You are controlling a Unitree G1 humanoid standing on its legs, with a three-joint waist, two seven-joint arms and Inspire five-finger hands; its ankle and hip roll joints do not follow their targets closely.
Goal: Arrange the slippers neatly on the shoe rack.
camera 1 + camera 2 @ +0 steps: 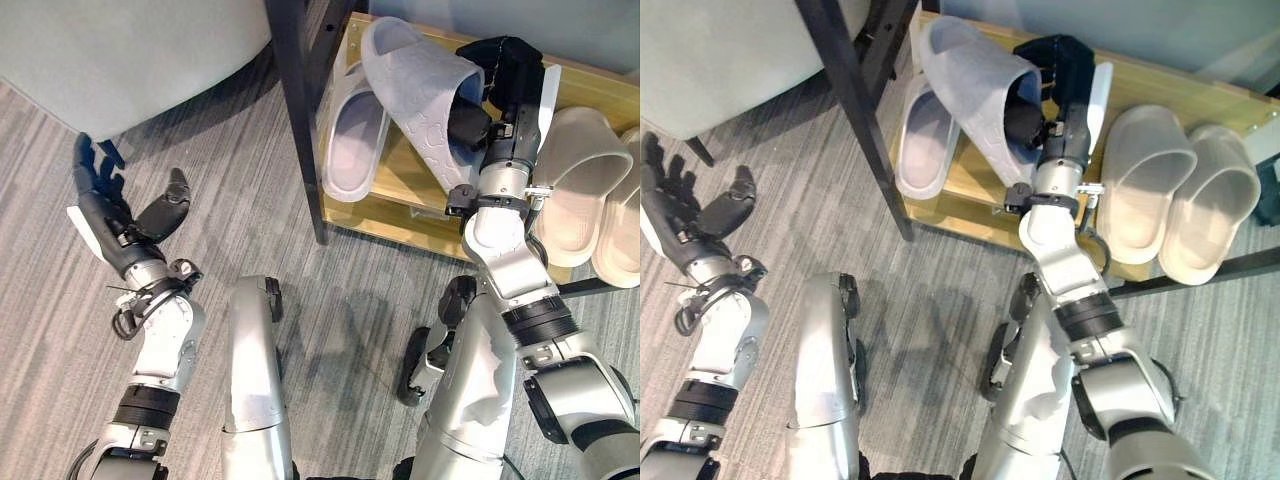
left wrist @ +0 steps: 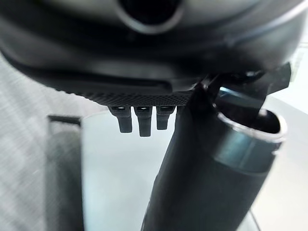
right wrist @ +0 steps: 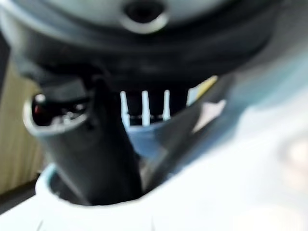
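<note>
**Currently: right hand holds a grey slipper over the rack**

Seen from above, a low wooden rack (image 1: 400, 215) stands on grey carpet (image 1: 230, 200). The robot's right hand (image 1: 500, 75) reaches over it, thumb inside the opening of a pale grey slipper (image 1: 420, 85) and fingers outside, gripping its strap. The slipper hangs in the air, tilted, sole turned down, toe pointing away from the robot, above the shelf board. Its upper shows a fine bumpy texture with round patterns; the body looks thick, soft and moulded in one piece.

Its mate (image 1: 355, 135) lies flat on the shelf just beside and to the robot's left, close to a dark frame post (image 1: 300, 120). A beige pair (image 1: 585, 185) sits side by side on the same shelf, to the robot's right of the arm.

The left hand (image 1: 115, 215) hovers over the carpet well apart from the rack, fingers spread and relaxed, holding nothing.

The step in hand appears to be setting the held slipper down next to its mate. To do it well, the hand should probably level the slipper with the sole facing the shelf, line its toe up with the mate's, and lower it into the gap between the mate and the beige pair without nudging either. Releasing only once the sole rests flat should keep it from tipping.
</note>
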